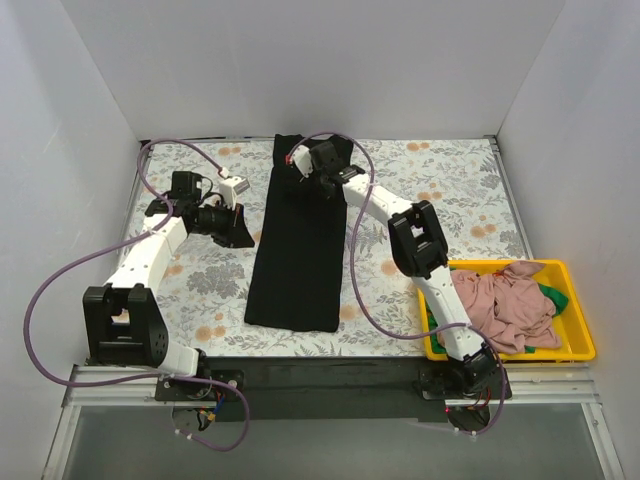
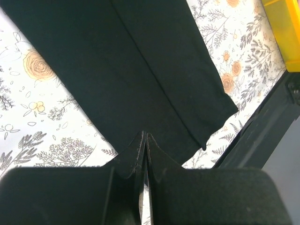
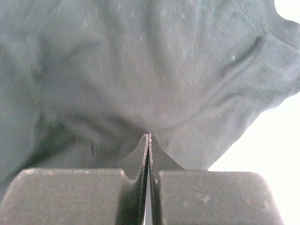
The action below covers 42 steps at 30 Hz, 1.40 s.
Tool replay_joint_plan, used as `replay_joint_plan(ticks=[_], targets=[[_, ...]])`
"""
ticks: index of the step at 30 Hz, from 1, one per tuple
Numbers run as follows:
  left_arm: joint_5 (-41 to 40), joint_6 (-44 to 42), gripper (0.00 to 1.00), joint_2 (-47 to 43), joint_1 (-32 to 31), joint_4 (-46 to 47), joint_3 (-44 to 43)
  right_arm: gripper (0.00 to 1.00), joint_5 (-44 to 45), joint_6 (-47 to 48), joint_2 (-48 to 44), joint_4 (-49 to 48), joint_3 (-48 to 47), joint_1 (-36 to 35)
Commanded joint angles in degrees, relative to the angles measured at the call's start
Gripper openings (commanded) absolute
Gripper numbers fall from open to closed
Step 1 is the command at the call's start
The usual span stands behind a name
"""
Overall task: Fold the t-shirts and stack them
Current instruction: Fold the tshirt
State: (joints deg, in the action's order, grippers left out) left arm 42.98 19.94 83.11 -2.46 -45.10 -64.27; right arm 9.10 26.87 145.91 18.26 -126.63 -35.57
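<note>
Down the middle of the desk (image 1: 450,190), from the far edge towards the near edge: the black t-shirt (image 1: 297,240), folded into a long narrow strip and lying flat. At its far end, the right claw (image 1: 300,160), fingers (image 3: 136,157) pressed together on nothing, just over the black cloth. Just beside the strip, on the side towards the left edge of the desk, the left claw (image 1: 240,228), raised off the desk, pressed together on nothing, facing the strip's near end in its own wrist view. In the near right corner, a yellow bin (image 1: 580,340), with the pink t-shirt (image 1: 505,305) crumpled inside and the green t-shirt (image 1: 553,298) showing from under it.
</note>
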Motion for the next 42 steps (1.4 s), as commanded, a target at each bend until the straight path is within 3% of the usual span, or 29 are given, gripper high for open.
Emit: replay_joint_plan(ticks=[1, 6, 11, 14, 21, 28, 35, 38, 39, 40, 42], targets=[[3.33, -5.42, 0.00, -2.69, 0.17, -1.12, 1.16, 0.01, -4.51, 2.22, -13.26, -1.66, 3.39, 0.51], [-1.57, -16.49, 0.00, -0.32, -1.67, -4.91, 3.71, 0.01, -9.36, 1.35, -24.43, 7.04, 10.95, -1.78], [-8.25, -19.68, 0.00, -1.01, -7.11, -2.19, 11.60, 0.01, -20.07, -3.31, -30.23, 19.00, 22.08, -3.45], [-12.47, -19.51, 0.00, -2.16, -12.73, 0.35, 15.21, 0.01, -26.05, -8.14, -36.63, 18.74, 33.32, -4.41], [-17.84, -18.36, 0.00, -0.33, -19.07, 2.74, 21.46, 0.01, -29.50, -12.28, -39.56, 15.49, 49.70, -7.93], [-16.62, -14.32, 0.00, 2.05, -25.83, 3.26, 22.35, 0.01, -28.36, -11.23, -37.62, 15.40, 54.37, -7.93], [-14.87, -10.98, 0.00, 1.89, -31.38, 5.29, 23.05, 0.01, -27.20, -7.98, -44.81, 17.07, 61.84, -5.65], [-13.55, -11.24, 0.01, -4.06, -31.38, 4.50, 22.70, 0.01, -30.98, -5.52, -49.29, 18.38, 61.77, -5.91], [-11.45, -11.33, 0.06, -6.79, -31.29, 4.41, 22.52, 0.03, -31.95, -4.73, -50.62, 18.82, 61.42, -5.91], [-10.65, -11.42, 0.22, -9.61, -31.38, 4.41, 22.61, 0.06, -32.74, -2.81, -52.02, 18.83, 61.24, -5.83], [-8.37, -14.31, 0.34, -18.46, -31.29, 3.36, 23.05, 0.20, -33.10, 0.27, -56.77, 18.65, 61.41, -5.82]])
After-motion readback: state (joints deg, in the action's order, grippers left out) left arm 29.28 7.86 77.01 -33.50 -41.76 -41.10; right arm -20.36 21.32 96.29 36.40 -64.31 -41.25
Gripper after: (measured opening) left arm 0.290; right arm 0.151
